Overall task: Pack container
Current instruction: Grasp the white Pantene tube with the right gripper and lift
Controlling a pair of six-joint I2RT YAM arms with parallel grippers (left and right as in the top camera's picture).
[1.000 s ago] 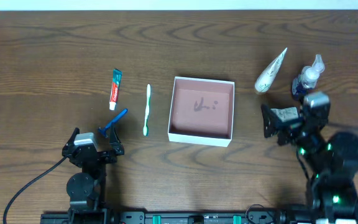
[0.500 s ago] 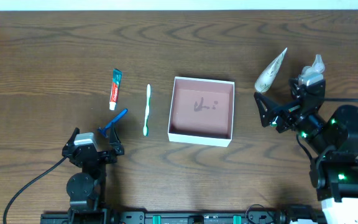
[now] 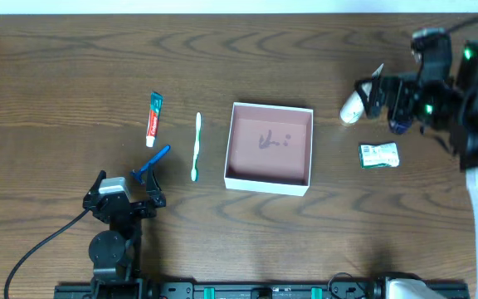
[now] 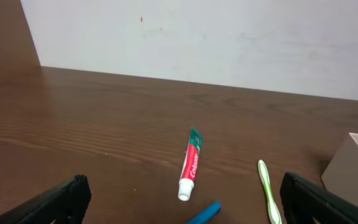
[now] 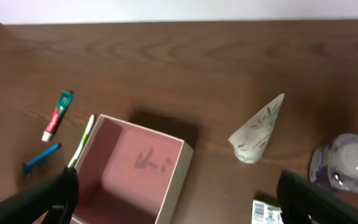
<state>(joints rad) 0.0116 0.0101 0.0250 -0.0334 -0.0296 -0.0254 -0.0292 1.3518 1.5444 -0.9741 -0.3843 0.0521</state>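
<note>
while left fingers [image 4: 61, 199], right fingers [image 5: 51, 199] gape, container [image 3: 270, 158] on wood table [image 3: 56, 83], white wall [image 4: 197, 37] behind.

The right gripper [image 5: 178, 186] hangs above the table [image 5: 185, 56], its dark fingers [image 5: 51, 199] spread far apart. To the left of it sits the container [image 5: 145, 132], a dark scribble on its pinkish floor. Toward the table's left edge lie a toothpaste tube [image 5: 57, 116], a blue razor [image 5: 40, 158] and a green toothbrush [image 5: 82, 140], the last just beside the container. Toward the right edge lie a white cone-shaped tube [image 5: 258, 130], a clear bottle [image 5: 347, 165] and a small packet [image 5: 267, 213].
</note>
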